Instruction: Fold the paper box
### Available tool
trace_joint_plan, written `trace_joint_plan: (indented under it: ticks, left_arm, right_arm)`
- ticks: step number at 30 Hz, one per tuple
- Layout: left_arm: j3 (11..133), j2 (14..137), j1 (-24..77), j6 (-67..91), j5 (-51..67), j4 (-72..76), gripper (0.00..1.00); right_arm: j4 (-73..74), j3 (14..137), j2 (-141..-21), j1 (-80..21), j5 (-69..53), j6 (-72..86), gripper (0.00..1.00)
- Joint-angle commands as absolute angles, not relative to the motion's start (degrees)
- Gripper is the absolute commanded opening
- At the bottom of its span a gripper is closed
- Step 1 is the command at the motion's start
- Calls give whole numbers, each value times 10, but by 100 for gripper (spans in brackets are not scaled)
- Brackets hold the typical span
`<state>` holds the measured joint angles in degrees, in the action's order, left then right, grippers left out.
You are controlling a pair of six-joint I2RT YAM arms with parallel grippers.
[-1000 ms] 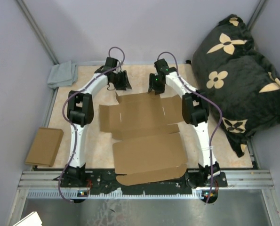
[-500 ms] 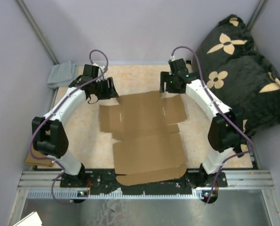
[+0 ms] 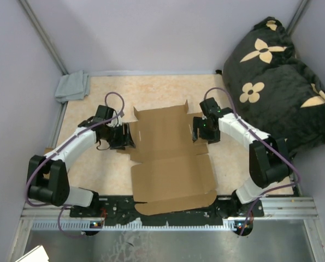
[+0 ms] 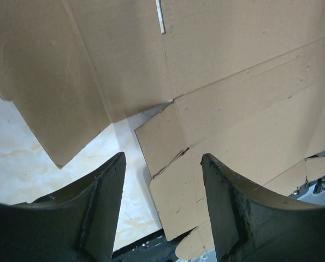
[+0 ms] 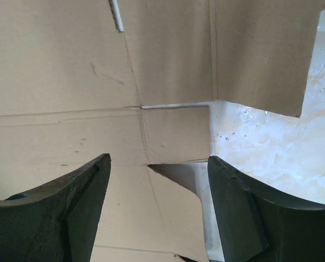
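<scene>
Paper box [image 3: 170,164] lies just beside left end effector [image 3: 127,136]

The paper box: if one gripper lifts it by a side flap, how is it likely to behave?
Probably light: the paper box is one thin cardboard sheet. It would likely bend at its creases rather than lift whole, since fold lines and slits cross it in both wrist views. Pushed, it may slide, as the table looks smooth.
</scene>
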<state>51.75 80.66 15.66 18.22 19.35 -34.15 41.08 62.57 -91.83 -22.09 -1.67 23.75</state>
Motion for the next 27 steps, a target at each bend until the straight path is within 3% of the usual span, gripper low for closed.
trace_joint_plan:
  ticks: [1, 16, 27]
  left_arm:
    - [501, 769, 157, 196, 211, -359, 65]
    - [455, 788, 170, 210, 231, -349, 64]
    - [487, 864, 173, 206, 236, -299, 56]
  right_arm:
    - [399, 626, -867, -226, -20, 258, 72]
    - [398, 617, -855, -226, -35, 282, 72]
    - [404, 623, -853, -226, -42, 300, 72]
